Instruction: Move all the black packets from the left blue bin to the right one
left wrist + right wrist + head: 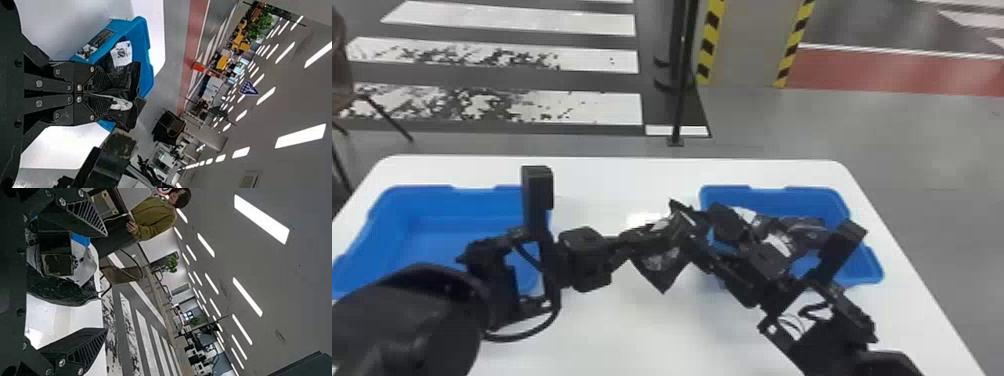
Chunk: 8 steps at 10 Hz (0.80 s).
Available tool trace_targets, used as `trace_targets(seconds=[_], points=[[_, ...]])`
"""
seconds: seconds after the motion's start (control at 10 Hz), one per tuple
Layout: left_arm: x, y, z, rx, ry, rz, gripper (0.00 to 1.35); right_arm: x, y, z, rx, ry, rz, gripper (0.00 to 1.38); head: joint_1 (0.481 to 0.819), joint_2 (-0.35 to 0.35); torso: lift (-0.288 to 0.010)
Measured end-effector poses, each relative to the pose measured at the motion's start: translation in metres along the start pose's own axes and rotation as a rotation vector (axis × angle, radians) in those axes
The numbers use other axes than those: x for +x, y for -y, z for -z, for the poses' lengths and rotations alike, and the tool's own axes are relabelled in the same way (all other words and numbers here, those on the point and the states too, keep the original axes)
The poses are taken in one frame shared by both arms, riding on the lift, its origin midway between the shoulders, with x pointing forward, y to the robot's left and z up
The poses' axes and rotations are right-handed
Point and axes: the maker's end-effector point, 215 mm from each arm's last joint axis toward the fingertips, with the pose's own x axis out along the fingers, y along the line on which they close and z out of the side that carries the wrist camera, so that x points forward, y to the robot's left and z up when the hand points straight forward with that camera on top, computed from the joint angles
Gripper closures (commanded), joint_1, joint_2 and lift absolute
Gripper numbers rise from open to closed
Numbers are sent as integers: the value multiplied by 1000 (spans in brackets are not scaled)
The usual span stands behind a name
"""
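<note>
left gripper (659, 234) pinches black packet (662, 265) between left bin (467, 202) and right bin (872, 270) | right gripper (701, 226) wide, near it | more packets (804, 231) in right bin

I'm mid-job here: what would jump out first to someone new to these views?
Probably the two black grippers meeting near mid-table: the left gripper has its jaws shut on a black packet, and the right gripper faces it, jaws wide open. Next, the right blue bin, already holding black packets.
</note>
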Motion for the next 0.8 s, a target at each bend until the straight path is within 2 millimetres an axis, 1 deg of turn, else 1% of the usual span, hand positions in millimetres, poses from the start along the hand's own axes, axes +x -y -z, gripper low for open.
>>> trace_targets(seconds=[0.1,0.2,0.3,0.4,0.7,0.8], points=[[5,7,1,-2,-1,17,1164,3,5,1,-1,-4,4,424,695,-150,-140],[7,11,0,-3,0,26,1164,5,8,2,2,-8,4,1105,695,-157,-140],[8,12,1,-6,0,30,1164,5,9,4,13,-7,4,1248,695,-159,-140],[8,13,0,-8,2,33,1164,5,9,5,24,-5,6,1285,695,-160,-140],[8,13,-3,-4,13,34,1154,5,5,6,44,1,-3,1285,695,-157,-140],[8,13,-7,-1,24,31,1006,5,3,6,53,4,-8,1285,695,-153,-140]])
